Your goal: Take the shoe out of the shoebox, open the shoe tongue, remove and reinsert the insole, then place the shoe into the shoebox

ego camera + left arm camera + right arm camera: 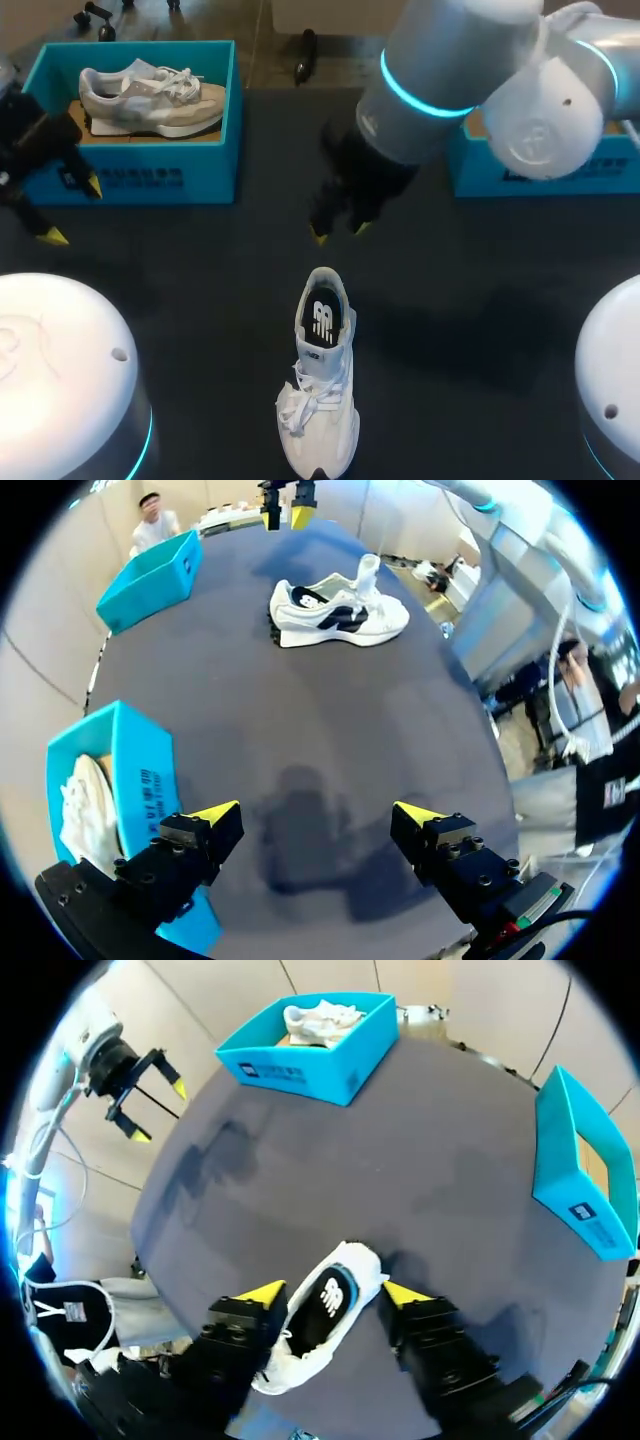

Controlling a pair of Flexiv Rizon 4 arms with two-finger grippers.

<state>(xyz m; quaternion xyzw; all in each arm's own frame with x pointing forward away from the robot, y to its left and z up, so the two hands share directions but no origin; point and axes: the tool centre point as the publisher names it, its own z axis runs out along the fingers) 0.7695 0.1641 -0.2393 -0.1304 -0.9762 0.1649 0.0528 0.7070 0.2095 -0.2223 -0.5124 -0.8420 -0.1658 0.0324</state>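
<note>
Head view: two shoes, two shoeboxes, two grippers. The loose shoe [320, 385] lies on the table [200, 300] near its near edge. Its long axis runs near to far, toe toward the robot, heel opening toward the right gripper [341, 233]. That gripper hangs just beyond the heel. The boxed shoe [150, 98] lies crosswise in the left shoebox [130, 180]. The right shoebox [520, 172] is partly hidden by the arm. The left gripper [73, 212] is in front of the left shoebox.

Left wrist view: fingers spread wide, nothing between them.

Right wrist view: fingers apart, the loose shoe's heel under the gap, nothing held.
</note>
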